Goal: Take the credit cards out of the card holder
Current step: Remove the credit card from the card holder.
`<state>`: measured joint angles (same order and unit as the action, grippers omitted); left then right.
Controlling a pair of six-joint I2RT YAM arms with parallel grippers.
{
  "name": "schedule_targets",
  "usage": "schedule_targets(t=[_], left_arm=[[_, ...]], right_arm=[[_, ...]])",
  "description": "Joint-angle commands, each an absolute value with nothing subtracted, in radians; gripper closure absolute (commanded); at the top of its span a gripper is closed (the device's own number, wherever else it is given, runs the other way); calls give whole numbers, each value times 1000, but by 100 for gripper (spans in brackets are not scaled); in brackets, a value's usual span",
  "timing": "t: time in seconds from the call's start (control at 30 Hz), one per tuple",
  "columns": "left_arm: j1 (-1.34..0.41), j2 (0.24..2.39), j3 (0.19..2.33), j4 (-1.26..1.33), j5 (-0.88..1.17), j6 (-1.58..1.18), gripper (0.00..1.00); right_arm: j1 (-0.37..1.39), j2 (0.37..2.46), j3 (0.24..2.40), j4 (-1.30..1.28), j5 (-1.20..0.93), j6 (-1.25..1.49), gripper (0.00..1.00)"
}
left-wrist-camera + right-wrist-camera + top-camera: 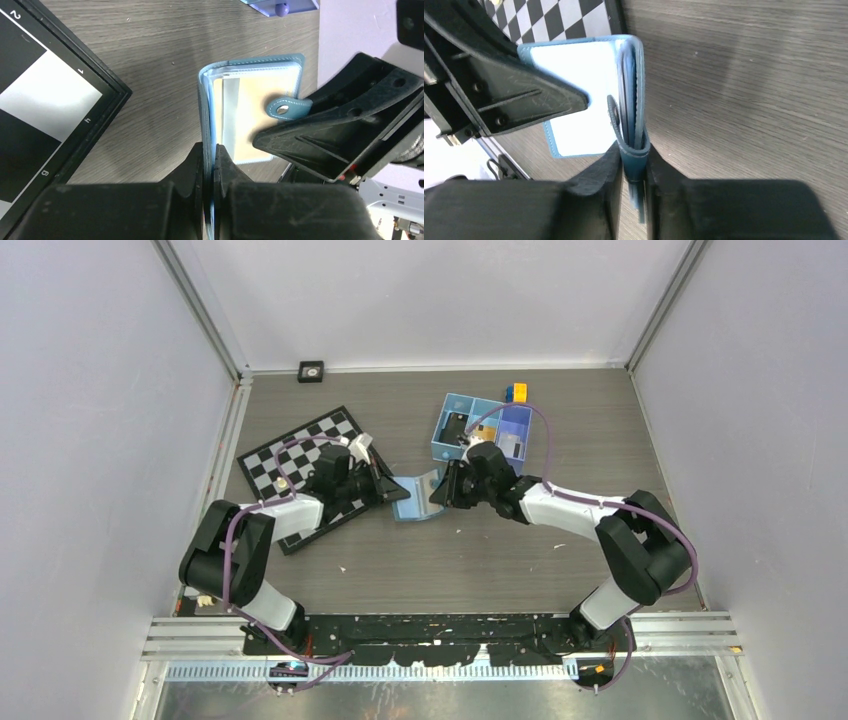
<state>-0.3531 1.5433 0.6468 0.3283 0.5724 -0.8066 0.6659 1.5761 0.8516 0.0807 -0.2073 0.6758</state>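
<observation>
Chequered board (300, 465): far left of the table (480, 560), lying flat; not part of the task

Left claw (392, 490): just right of the board. In its wrist view the fingers (197, 160) are pressed together on the near edge of one panel of the card holder, which stands edge-on between them

Card holder (418, 498): light-blue, two panels, at mid-table between the two claws and spread open like a book. The snap strap (287, 107) hangs loose, unfastened, over the far panel

Credit cards (252, 130): one pale tan face shows behind a clear pocket of the open panel and is taken for a card. No other card can be made out, and none looks drawn from the holder

Right claw (445, 488): touching the holder's right side. In its wrist view it pinches the other panel, with the strap root caught between the fingers (609, 165)

Compartment tray (440, 445): blue, just behind the right claw. It holds small dark, tan and grey pieces too small to identify

Step in hand, by judgement: opening and bracing the holder, extraction not yet begun

Next move calls for: one claw to keep its panel steady while the other lets go, re-aims at the exposed card edge and slides it out along the pocket. Risk is the holder folding shut or sliding once one grip is released
</observation>
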Motion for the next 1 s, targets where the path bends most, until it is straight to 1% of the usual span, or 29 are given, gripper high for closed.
schedule_targets(t=[0.0, 0.03, 0.07, 0.13, 0.2, 0.3, 0.37, 0.5, 0.6, 0.7, 0.87, 0.97], left_arm=[[-334, 1519, 621, 422, 615, -829, 100], [-330, 1512, 615, 434, 615, -836, 100], [-325, 1502, 607, 447, 618, -844, 100], [-314, 1494, 592, 483, 627, -862, 100], [-309, 1491, 583, 505, 636, -873, 100], [-308, 1497, 581, 525, 653, -885, 100], [-307, 1503, 579, 538, 657, -893, 100], [-299, 1503, 576, 539, 657, -901, 100], [-296, 1502, 574, 549, 666, -906, 100], [-296, 1503, 573, 570, 676, -914, 100], [-295, 1498, 567, 604, 688, -932, 100], [-295, 1494, 566, 613, 693, -938, 100]], right_arm=[[627, 1525, 835, 177, -243, 736, 62], [618, 1523, 828, 182, -241, 746, 54], [607, 1519, 819, 188, -240, 755, 50], [590, 1511, 802, 202, -243, 768, 49], [581, 1505, 795, 208, -248, 776, 54], [577, 1510, 800, 210, -259, 779, 67], [577, 1517, 803, 210, -270, 779, 73], [577, 1520, 804, 216, -287, 776, 78], [577, 1531, 811, 222, -315, 775, 74], [576, 1540, 815, 224, -325, 775, 74], [581, 1540, 814, 230, -333, 769, 63], [583, 1540, 813, 230, -333, 766, 59]])
